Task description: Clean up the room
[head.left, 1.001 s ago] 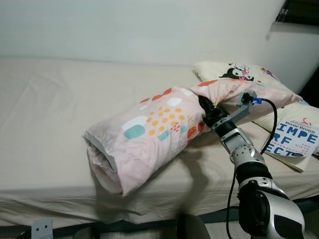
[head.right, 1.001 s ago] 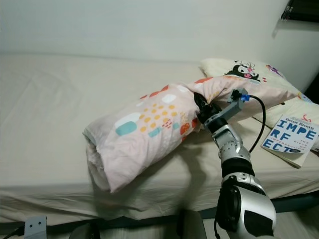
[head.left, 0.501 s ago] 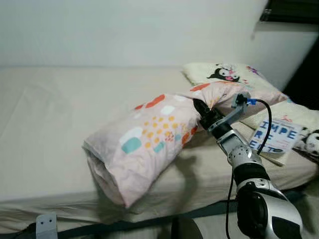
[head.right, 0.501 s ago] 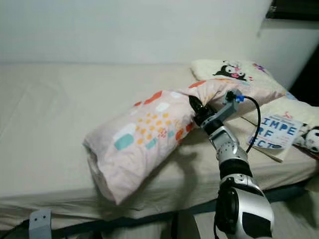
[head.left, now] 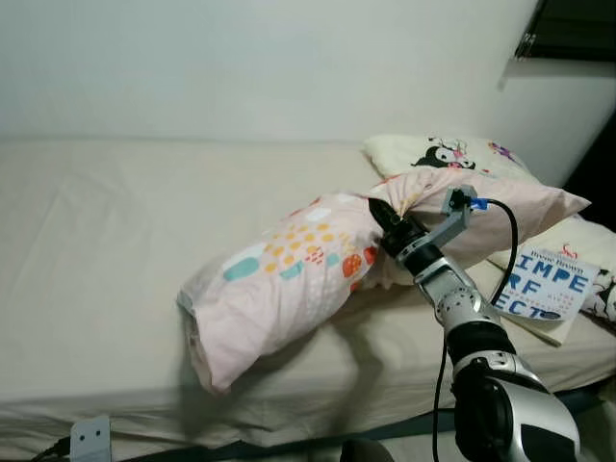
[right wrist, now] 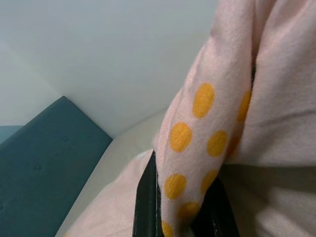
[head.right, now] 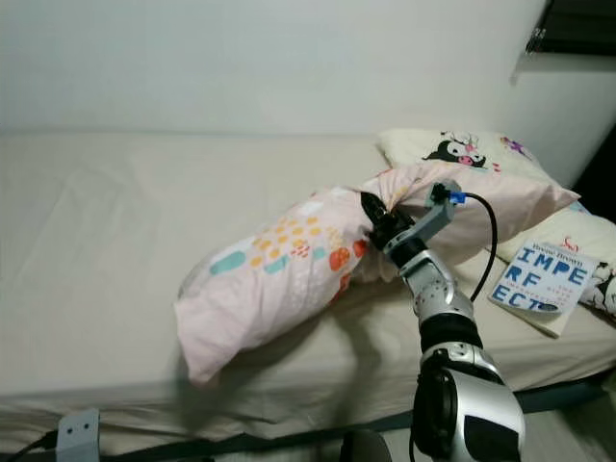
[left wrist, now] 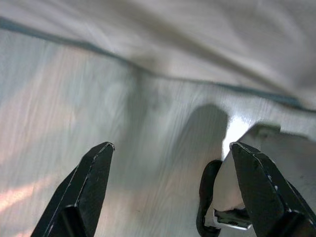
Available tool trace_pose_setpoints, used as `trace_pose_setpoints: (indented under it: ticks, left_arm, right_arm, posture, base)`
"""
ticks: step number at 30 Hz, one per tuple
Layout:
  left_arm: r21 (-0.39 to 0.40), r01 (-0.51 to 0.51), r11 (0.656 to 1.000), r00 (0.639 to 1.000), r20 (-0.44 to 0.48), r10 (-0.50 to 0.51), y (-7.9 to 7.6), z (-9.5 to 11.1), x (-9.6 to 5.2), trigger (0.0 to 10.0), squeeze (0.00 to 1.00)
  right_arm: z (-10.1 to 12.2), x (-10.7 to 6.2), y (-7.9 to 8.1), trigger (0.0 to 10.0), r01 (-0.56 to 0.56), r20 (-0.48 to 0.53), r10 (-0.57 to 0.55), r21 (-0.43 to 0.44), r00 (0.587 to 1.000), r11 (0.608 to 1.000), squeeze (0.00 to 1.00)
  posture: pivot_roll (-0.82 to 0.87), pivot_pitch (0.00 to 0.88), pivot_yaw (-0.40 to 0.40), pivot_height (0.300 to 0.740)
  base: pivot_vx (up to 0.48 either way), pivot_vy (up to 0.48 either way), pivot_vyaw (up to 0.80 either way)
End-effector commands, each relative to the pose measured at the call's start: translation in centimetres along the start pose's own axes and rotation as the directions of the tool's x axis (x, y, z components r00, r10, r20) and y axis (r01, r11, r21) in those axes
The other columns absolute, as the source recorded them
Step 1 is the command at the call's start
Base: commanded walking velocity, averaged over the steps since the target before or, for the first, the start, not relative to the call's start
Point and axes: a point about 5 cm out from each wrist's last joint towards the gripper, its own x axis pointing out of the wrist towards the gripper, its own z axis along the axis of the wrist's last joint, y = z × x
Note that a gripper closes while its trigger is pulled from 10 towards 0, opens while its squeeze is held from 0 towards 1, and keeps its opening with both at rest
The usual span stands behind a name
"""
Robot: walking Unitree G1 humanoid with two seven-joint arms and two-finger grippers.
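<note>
Pinching a fold of the pink patterned pillow [head.left: 289,279], the right gripper [head.left: 382,219] has its fingers closed on the fabric at mid-length, the pillow lifted over the bed [head.left: 106,250]. The left gripper [left wrist: 168,192] hangs spread wide above the floor [left wrist: 98,123]. A book [head.left: 544,284] lies near a cartoon pillow [head.left: 443,154].

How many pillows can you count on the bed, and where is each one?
2: the pink patterned pillow clamped mid-bed by the right gripper; the cartoon-print pillow at the bed's head. Others may be hidden.
</note>
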Motion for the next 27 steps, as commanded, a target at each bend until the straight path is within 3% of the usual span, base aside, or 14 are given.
trace_pose_setpoints:
  ticks: [1,11,21,23,24,27]
  left_arm:
    - [0.013,0.012,1.000,1.000,-0.019,-0.012,-0.5,-0.5,-0.1,10.0,0.00]
    - [0.015,0.020,1.000,0.998,-0.054,-0.019,-0.7,-1.0,-0.2,10.0,0.00]
    - [0.049,0.029,0.998,0.999,-0.046,-0.027,-0.8,-0.9,-0.2,10.0,0.00]
    - [0.063,0.031,0.998,0.998,-0.049,-0.028,-0.7,-1.0,-0.2,10.0,0.00]
    - [0.088,0.039,0.995,0.998,-0.056,-0.034,-0.7,-1.3,-0.3,10.0,0.00]
    - [0.102,0.051,0.994,0.997,-0.059,-0.045,-0.8,-1.5,-0.3,10.0,0.00]
  right_arm:
    - [1.5,0.6,1.2,0.0,-0.079,0.057,0.081,-0.040,0.995,0.996,0.00]
    - [1.3,0.4,1.0,0.0,-0.073,0.031,0.076,-0.078,0.997,0.994,0.00]
    - [1.0,0.2,1.0,0.0,-0.080,0.024,0.083,-0.090,0.996,0.993,0.00]
    - [0.5,0.1,1.1,0.0,-0.087,0.012,0.090,-0.125,0.996,0.988,0.00]
    - [-0.7,-0.3,1.0,10.0,-0.094,-0.040,0.088,-0.174,0.995,0.980,0.00]
    - [-1.6,-0.6,0.7,10.0,-0.086,-0.074,0.073,-0.184,0.995,0.979,0.00]
  posture:
    - [0.06,0.000,-0.121,0.665]
    - [0.07,0.000,-0.123,0.705]
    - [0.07,0.000,-0.115,0.740]
    - [0.07,0.000,-0.104,0.740]
    - [0.08,0.000,-0.101,0.740]
    - [0.08,0.000,-0.100,0.740]
  base:
    - [0.000,0.000,0.00]
    - [-0.349,0.000,0.00]
    - [0.000,0.000,0.00]
    - [0.000,0.000,0.00]
    - [0.000,0.000,0.00]
    - [0.000,0.000,0.00]
